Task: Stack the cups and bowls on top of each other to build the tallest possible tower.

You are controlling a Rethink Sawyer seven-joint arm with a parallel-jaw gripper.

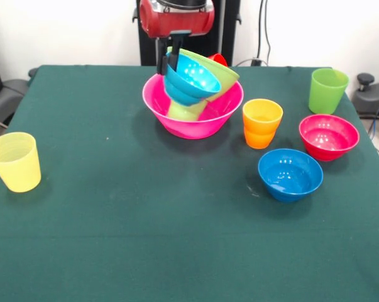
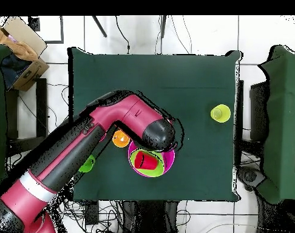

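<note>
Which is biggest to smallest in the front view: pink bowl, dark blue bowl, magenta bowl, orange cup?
1. Pink bowl, clearly largest.
2. Dark blue bowl and magenta bowl: look alike; blue sits nearer the camera, so unranked.
3. Orange cup, narrowest.

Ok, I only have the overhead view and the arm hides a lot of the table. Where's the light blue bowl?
Observer: The gripper holds the light blue bowl tilted over the pink bowl, jaws on its rim.
Operator: Is the stack under it level?
Observer: No. The lime green bowl sits tilted on the small green cup inside the pink bowl.
Operator: And the other small bowls?
Observer: The darker blue bowl and magenta bowl stand upright on the table, near the orange cup.
</note>
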